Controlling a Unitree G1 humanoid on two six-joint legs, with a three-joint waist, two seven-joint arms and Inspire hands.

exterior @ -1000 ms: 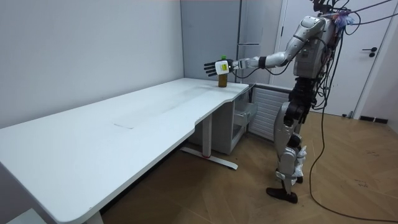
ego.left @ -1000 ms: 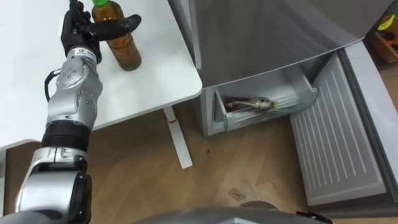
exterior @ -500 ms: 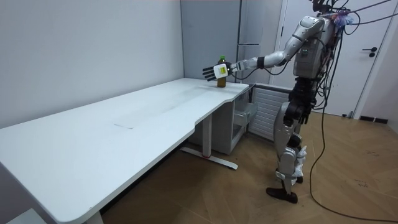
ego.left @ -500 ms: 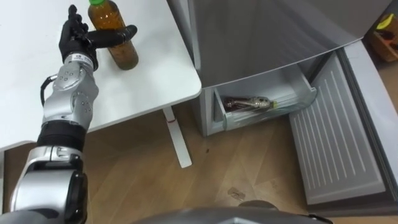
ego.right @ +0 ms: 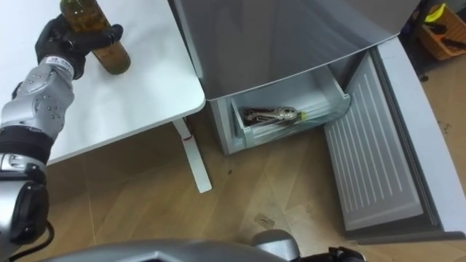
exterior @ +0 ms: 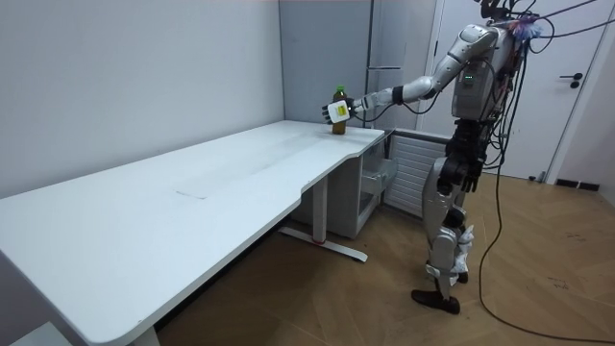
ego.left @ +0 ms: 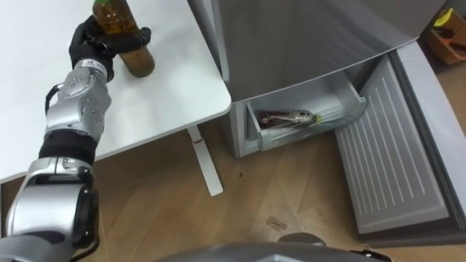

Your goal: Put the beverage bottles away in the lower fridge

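Note:
A brown drink bottle (ego.left: 135,57) stands near the right corner of the white table (ego.left: 182,87), close to the fridge. My left hand (ego.left: 95,45) is stretched out to it and closing on it, fingers and thumb curling round its middle. The room view shows my left hand at the bottle (exterior: 338,104) too. To my right, the lower fridge drawer (ego.left: 256,129) is pulled out. A second bottle (ego.left: 287,116) lies on its side inside it. The fridge door (ego.left: 393,167) is swung wide open towards me.
I stand between the table's end and the fridge. The open door takes up the floor at my right. The table's white leg (ego.left: 204,164) stands next to the drawer's left side. An orange box (ego.left: 448,36) sits on the floor at the far right.
My left hand, open beside the bottle a second ago, is closing its fingers and thumb round it. The whole picture has shifted slightly.

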